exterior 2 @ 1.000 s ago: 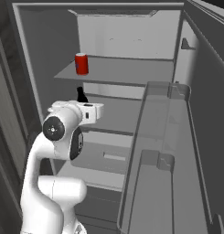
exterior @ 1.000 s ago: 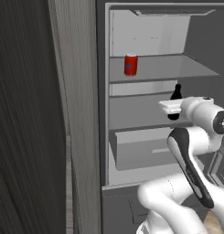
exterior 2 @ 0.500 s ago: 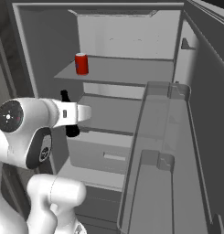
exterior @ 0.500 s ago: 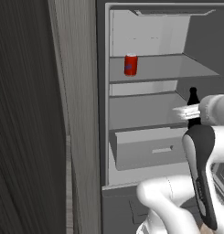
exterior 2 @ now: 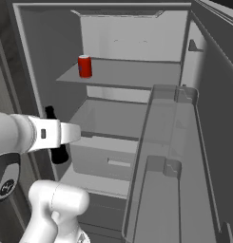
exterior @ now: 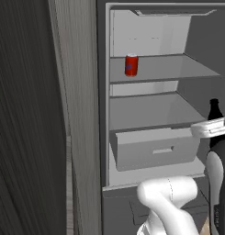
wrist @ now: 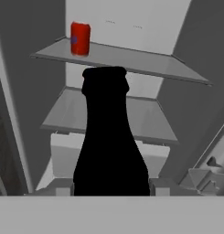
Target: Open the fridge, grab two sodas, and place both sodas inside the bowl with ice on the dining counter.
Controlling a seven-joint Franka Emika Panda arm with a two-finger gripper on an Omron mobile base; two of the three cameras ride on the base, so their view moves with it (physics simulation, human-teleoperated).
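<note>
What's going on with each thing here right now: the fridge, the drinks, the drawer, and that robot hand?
Fridge: door swung open, interior lit and pale.
Red can: upright on the upper shelf, untouched.
Dark bottle: upright, held between the jaws, lifted out in front of the shelves.
Drawer: closed, below the lower shelf.
Gripper: jaws closed on the bottle's body.
Door bins: nothing seen in them.

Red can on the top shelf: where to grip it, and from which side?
Grip the red can around its mid-body with fingers on either side, coming in level from the open front of the fridge. It stands upright near the shelf's front edge, nothing beside it. The gripper is shut on the dark bottle, so probably deliver that first.
</note>
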